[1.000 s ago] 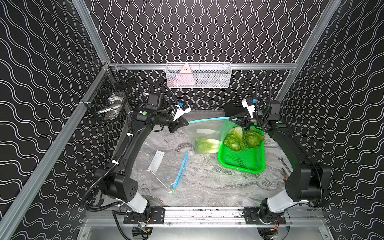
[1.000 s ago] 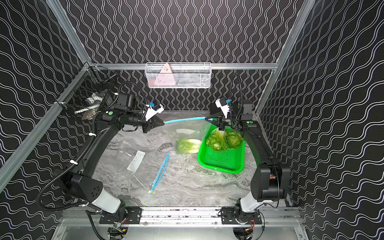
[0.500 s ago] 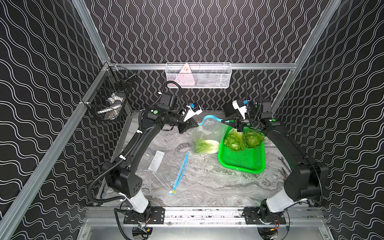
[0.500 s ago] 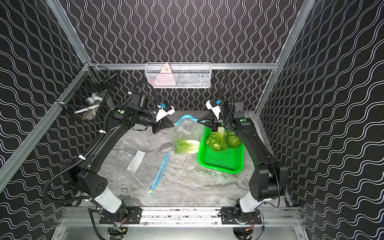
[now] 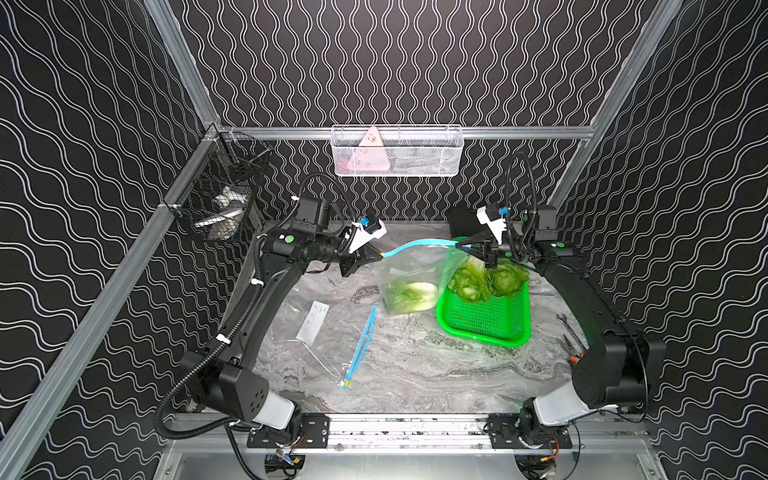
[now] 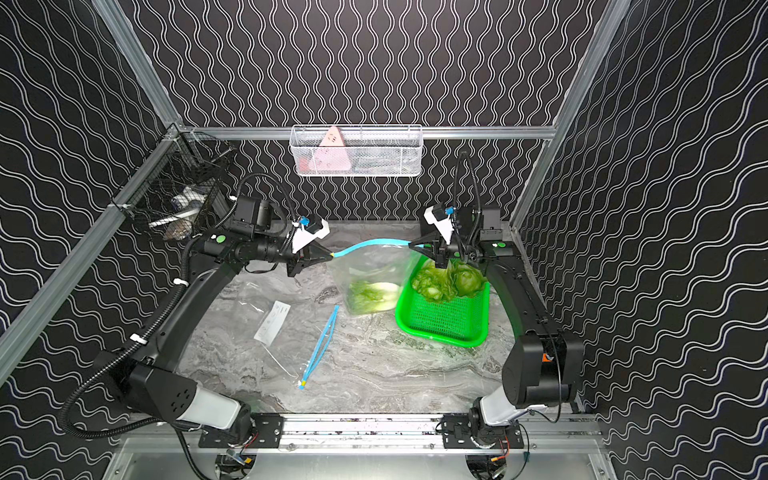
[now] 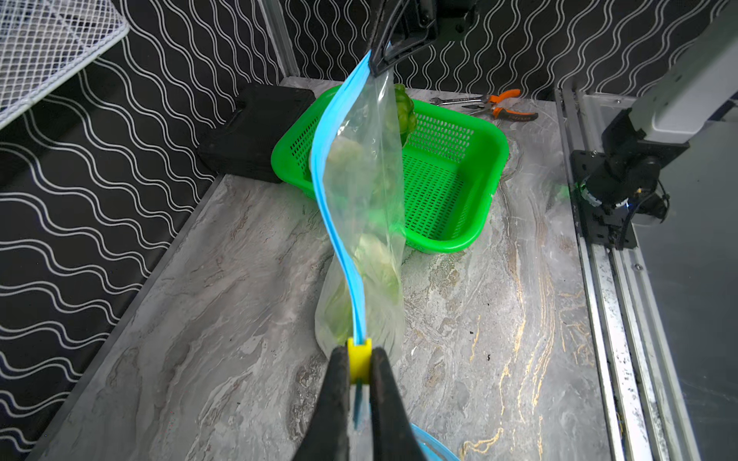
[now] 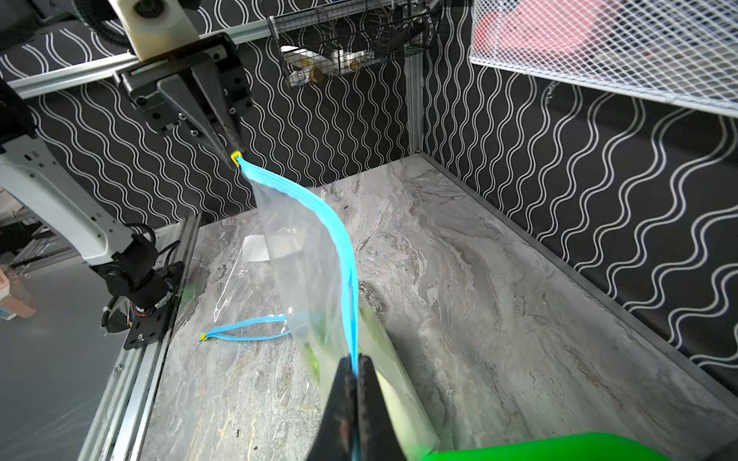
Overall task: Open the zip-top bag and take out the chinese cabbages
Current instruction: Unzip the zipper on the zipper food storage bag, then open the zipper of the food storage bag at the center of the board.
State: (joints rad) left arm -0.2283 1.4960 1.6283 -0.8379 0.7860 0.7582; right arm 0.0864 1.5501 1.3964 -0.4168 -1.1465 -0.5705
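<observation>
Left tool [image 7: 359, 369] pinches the yellow slider [image 7: 358, 354], right tool [image 8: 354, 369] the opposite zip end; the zip-top bag [image 5: 409, 270] hangs between, one chinese cabbage [image 5: 409, 296] inside. Two chinese cabbages [image 5: 471, 284] lie in the adjacent green basket [image 5: 486, 337]. Label [image 5: 313, 326] on a second, flat bag [image 5: 291, 353]: illegible.

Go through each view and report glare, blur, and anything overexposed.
In both top views: sharp and evenly lit, but the green basket is oversaturated, glowing onto the table. Left wrist view: the left gripper close to the lens is soft. Right wrist view: the right gripper is blurred too, and the zip-top bag carries faint sheen.
</observation>
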